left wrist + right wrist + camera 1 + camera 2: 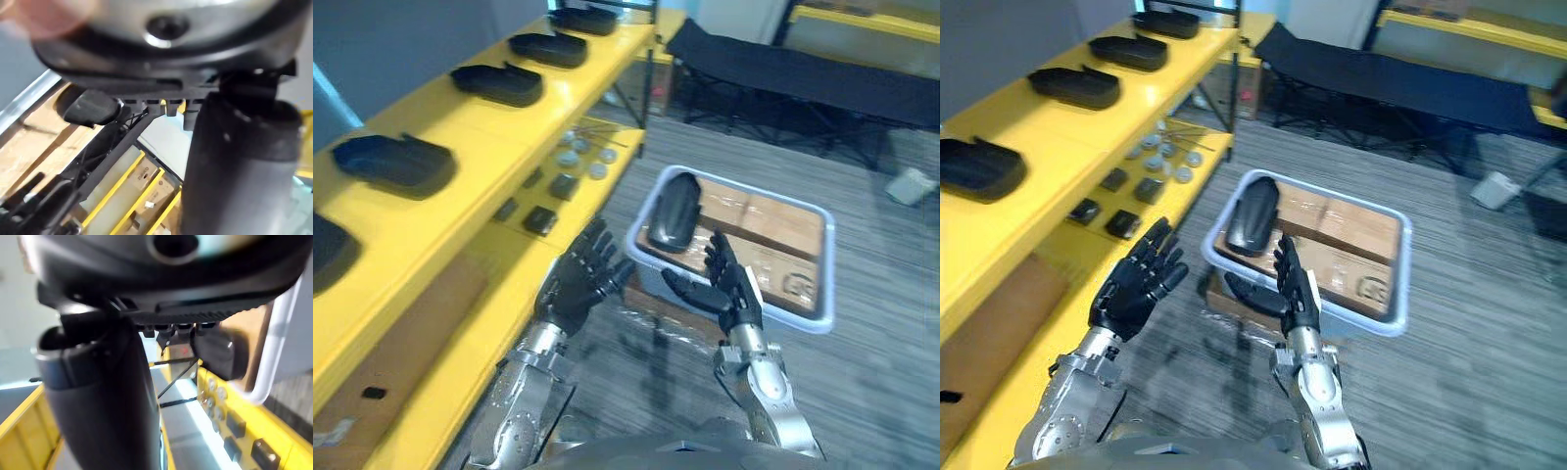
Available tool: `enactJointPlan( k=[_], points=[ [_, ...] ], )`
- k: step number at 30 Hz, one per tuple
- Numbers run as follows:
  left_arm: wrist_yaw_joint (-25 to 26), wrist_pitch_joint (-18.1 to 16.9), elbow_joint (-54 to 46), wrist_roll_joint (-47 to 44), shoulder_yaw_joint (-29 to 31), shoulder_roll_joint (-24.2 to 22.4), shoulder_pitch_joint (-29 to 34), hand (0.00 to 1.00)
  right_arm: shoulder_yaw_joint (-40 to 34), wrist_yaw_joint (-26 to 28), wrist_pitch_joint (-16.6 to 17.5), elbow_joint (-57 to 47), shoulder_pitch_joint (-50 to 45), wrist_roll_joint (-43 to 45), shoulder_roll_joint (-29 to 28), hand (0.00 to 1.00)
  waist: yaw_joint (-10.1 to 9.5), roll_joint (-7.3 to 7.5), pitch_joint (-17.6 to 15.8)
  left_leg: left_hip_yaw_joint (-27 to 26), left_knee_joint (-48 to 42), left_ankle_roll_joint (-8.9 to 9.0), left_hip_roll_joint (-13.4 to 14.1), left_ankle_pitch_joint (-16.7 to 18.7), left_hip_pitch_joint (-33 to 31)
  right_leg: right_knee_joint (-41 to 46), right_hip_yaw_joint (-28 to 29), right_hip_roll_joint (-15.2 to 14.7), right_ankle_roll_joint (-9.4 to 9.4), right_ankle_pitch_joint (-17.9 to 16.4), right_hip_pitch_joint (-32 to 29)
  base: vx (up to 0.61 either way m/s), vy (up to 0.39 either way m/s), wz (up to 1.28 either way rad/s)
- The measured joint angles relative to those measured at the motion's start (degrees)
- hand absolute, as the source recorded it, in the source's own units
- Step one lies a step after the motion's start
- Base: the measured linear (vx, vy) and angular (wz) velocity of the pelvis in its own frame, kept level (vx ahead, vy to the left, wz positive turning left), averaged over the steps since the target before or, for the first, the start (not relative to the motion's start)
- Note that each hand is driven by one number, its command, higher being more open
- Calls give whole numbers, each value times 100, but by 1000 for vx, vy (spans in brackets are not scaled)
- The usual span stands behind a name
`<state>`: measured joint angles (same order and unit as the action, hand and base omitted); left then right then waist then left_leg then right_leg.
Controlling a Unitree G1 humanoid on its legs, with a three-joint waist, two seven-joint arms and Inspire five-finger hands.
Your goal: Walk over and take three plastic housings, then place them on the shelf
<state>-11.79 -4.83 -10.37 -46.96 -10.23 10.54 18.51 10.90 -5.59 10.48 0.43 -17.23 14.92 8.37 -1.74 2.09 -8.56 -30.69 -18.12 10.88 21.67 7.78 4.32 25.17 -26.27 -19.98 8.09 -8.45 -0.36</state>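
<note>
grey streaked carpet floor (1489,382); a long black fabric cot (1391,83) on thin legs stands at the far side, before a white wall (1324,16).

The yellow shelf (484,127) bears a row of black housings (499,83), and its lower tier holds small parts (570,158), perhaps discs.

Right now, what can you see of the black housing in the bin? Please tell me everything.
The housing is a black, glossy, long rounded shell, plastic by its look. It lies in the far left corner of the pale bin, along the left wall, on the cardboard boxes filling it. Whether it leans on the wall I cannot tell. Nothing else touches it.
</note>
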Motion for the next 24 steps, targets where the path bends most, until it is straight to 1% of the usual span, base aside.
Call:
enactJointPlan(
  k=[1,2,3,4,5,6,7,8,9,10,11,12,13,14,15,16,17,18,19,24],
  points=[
    [57,1,118,-53,-44,-78,-6,100,-127,90,-28,0,-83,4,97,100,65,-53,-1,-60,-17,62,274,-79,0,-225,-33,287,16,-285,59,-16,-525,-86],
    [153,11,240,-49,-119,-204,-34,100,-284,145,-62,0,-132,9,165,100,169,-166,-33,-29,-9,-47,470,-186,-5,-273,-25,525,-59,-321,48,-2,-412,-57],
    [203,17,299,-46,-221,-267,-37,100,-383,168,-102,0,-166,22,261,100,245,-199,-51,-6,-4,-148,553,-304,-6,-275,-13,626,-129,-338,46,-16,-343,-30],
    [268,36,356,-45,-461,-315,-31,100,-595,177,-136,5,-252,174,333,100,348,-185,-57,89,0,-332,602,-602,-28,-272,-11,712,-236,-398,46,-14,-305,-18],
    [302,71,355,-49,-675,-325,-38,100,-838,186,-125,7,-320,243,429,100,412,-174,-57,159,-94,-568,623,-881,-136,-309,-30,731,-296,-431,49,-8,-346,-6],
    [266,97,354,-51,-758,-357,-38,100,-993,186,-91,33,-333,244,472,100,475,-184,-61,149,-234,-721,649,-1103,-278,-359,-81,730,-329,-420,59,-1,-268,8],
    [230,103,354,-53,-791,-375,-37,100,-1065,186,-49,64,-334,245,498,100,516,-200,-64,111,-330,-797,676,-1238,-382,-402,-132,726,-350,-407,78,-5,-193,27],
    [168,115,354,-53,-852,-387,-48,100,-1169,131,63,171,-344,245,533,100,526,-175,-105,44,-516,-868,707,-1359,-545,-513,-194,706,-395,-378,141,-16,-94,27],
    [167,115,354,-53,-884,-388,-43,100,-1244,56,81,257,-325,239,556,100,453,-247,-108,74,-649,-640,624,-1159,-607,-612,-215,682,-425,-347,195,-22,-50,21],
    [171,115,355,-56,-885,-388,-40,100,-1272,19,114,313,-297,240,562,100,415,-293,-133,135,-665,-625,527,-1042,-602,-647,-225,680,-428,-325,242,-31,7,5],
    [130,110,353,-99,-853,-387,37,100,-1292,-9,162,513,-187,242,606,100,337,-341,-130,303,-556,-669,267,-746,-597,-711,-228,648,-408,-280,261,-27,30,1],
    [79,110,338,-204,-810,-387,125,100,-1272,-8,167,689,-82,243,599,100,288,-349,-122,405,-356,-728,56,-623,-575,-752,-229,606,-373,-232,250,-39,97,2],
    [-80,111,325,-186,-748,-381,252,100,-1265,-16,175,907,78,234,598,100,198,-357,-108,488,10,-745,-161,-542,-465,-831,-222,580,-313,-154,160,-43,116,0],
    [-138,114,325,-171,-739,-373,297,100,-1253,-19,178,1014,179,229,603,100,140,-370,-98,538,243,-698,-253,-504,-424,-868,-205,565,-279,-105,123,-40,194,0],
    [-171,125,335,-42,-734,-354,351,100,-1241,-62,178,1246,455,248,595,100,61,-379,-88,569,689,-590,-454,-430,-336,-929,-189,514,-195,18,14,-36,209,-1],
    [-169,125,350,345,-718,-333,351,100,-1239,-145,176,1408,726,385,564,100,9,-398,-70,557,1001,-386,-646,-454,-284,-968,-180,445,-110,159,-70,-18,224,6],
    [-155,124,362,536,-709,-320,351,100,-1239,-178,176,1457,843,439,520,100,5,-346,-82,560,1078,-310,-744,-506,-282,-1044,-183,381,-60,240,-59,-21,242,8],
    [-50,121,364,908,-687,-233,355,100,-1215,-248,177,1454,976,469,436,100,-32,-256,-64,555,1129,-304,-907,-540,-271,-1186,-182,256,16,401,-24,-7,159,8],
    [652,-88,59,1392,-273,-380,-19,100,-1133,-351,236,1247,911,618,-16,100,-119,-18,58,530,1138,-531,-1326,-448,-196,-2034,-361,51,148,1101,383,-8,111,3],
    [652,-87,59,1392,-269,-370,-24,100,-1149,-350,236,1247,891,618,-16,100,-104,-26,63,585,1137,-534,-1331,-465,-225,-2033,-425,48,144,1109,402,0,0,6]
  ],
)
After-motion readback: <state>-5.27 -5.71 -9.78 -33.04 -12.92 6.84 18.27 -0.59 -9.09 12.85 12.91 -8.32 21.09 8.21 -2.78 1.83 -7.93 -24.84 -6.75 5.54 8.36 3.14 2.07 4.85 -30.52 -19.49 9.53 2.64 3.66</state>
